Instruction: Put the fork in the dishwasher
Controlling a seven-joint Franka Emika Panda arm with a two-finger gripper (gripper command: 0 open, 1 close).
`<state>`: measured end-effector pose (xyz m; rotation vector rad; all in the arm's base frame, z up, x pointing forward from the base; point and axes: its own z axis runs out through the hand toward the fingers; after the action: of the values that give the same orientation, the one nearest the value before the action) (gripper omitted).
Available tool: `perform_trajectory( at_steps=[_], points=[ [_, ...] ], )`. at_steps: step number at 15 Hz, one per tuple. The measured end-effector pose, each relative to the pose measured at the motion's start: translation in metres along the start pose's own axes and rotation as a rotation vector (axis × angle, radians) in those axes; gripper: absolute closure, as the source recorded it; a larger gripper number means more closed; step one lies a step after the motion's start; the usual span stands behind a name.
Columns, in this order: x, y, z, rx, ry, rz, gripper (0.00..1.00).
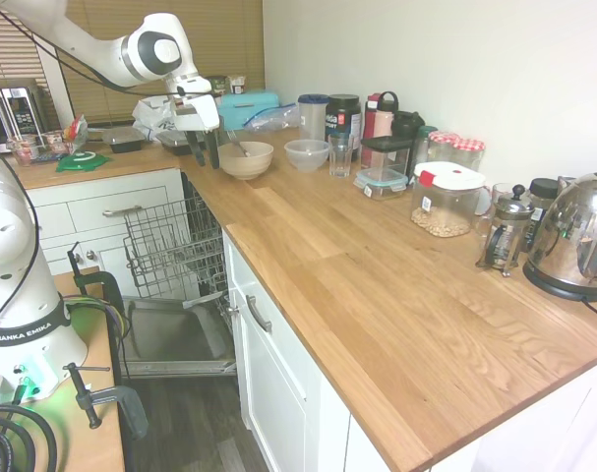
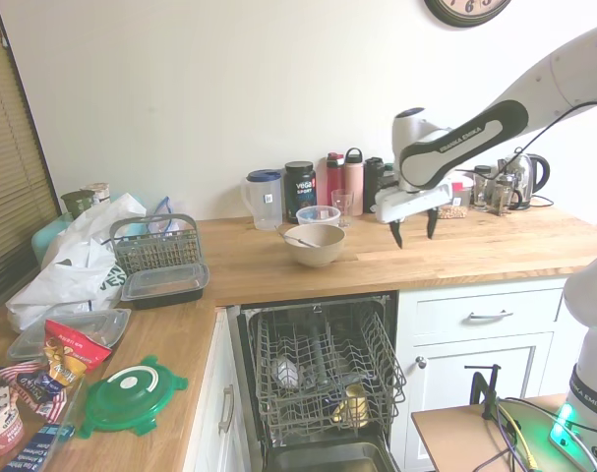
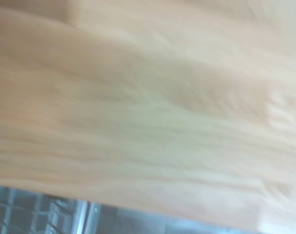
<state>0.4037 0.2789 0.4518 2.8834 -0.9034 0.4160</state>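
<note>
Just beside the gripper [image 2: 413, 234], toward the window end of the worktop, sits the beige bowl [image 2: 315, 244], and the fork [image 2: 300, 239] lies in it. Seen from the second exterior view, the fork's handle slants across the bowl's rim, rising up and away from the gripper, so its long axis runs roughly along the counter's length, tilted rather than flat. The working end is down inside the bowl and cannot be made out. The first exterior view shows the same thing from the other side: the gripper [image 1: 204, 147] hangs close to the bowl [image 1: 245, 159], with the thin handle [image 1: 236, 146] poking up from the bowl on the gripper's side.

Both fingers point down at the wood, spread apart, with nothing between them and nothing touched; they hover above the counter [image 2: 475, 246] rather than on it. The wrist view gives only blurred wood grain and, along one edge, a sliver of grey rack.

Below and in front of the gripper, past the counter's edge, the dishwasher [image 2: 323, 369] stands open, its wire rack [image 1: 175, 246] pulled out over the dropped door. Reaching the fork looks to need a short sideways shift over the bowl, then a descent onto the raised handle.
</note>
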Motion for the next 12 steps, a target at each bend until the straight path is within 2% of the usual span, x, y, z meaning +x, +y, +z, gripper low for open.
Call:
perform_trajectory(
  at_steps=[7, 9, 12],
  points=[
    [-0.013, -0.121, -0.029, 0.060, 0.099, -0.142, 0.00],
    [-0.017, -0.157, -0.013, 0.068, 0.095, -0.179, 0.00],
    [0.004, -0.203, 0.034, 0.078, 0.069, -0.201, 0.00]
  ],
)
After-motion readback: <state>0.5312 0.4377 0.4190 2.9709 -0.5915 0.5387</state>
